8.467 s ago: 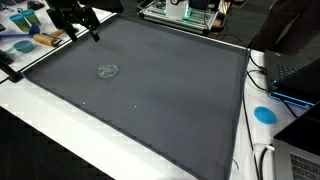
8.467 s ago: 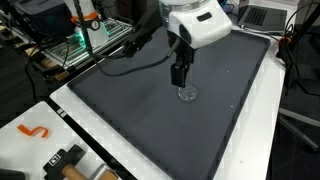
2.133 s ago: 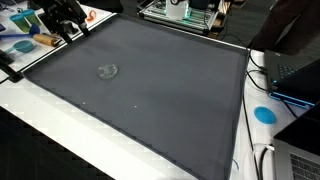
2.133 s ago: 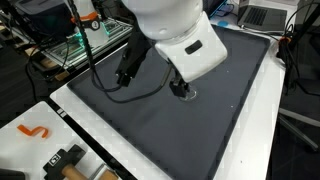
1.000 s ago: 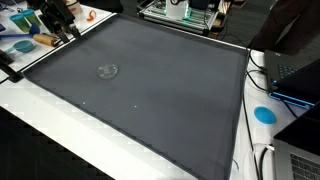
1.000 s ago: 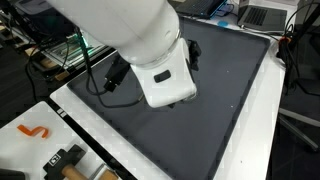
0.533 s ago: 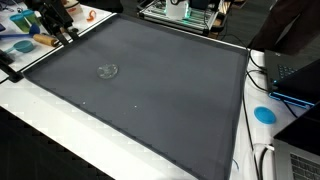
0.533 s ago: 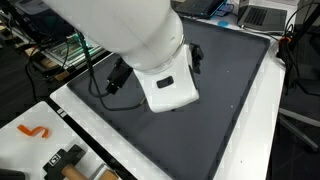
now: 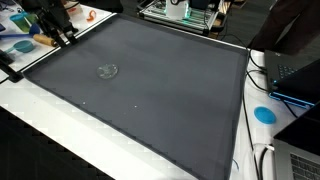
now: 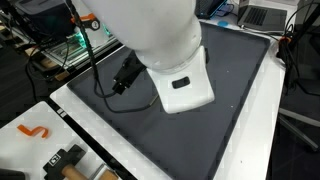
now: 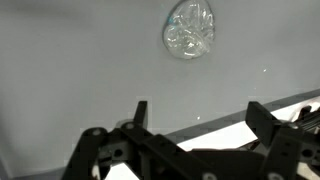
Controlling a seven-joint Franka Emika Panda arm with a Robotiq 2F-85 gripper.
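Gripper [image 11: 196, 108] is spread wide with nothing in it, hanging over the grey mat [image 9: 170, 100] edge, so the clear crinkly blob [image 11: 188, 28] just lies loose, well apart.

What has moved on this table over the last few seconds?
The gripper drew away from the small clear thing toward the corner of the dark mat. The arm's white body swung across an exterior view, hiding that thing there. Its jaws are open, holding nothing. The clear thing and mat lie as before.
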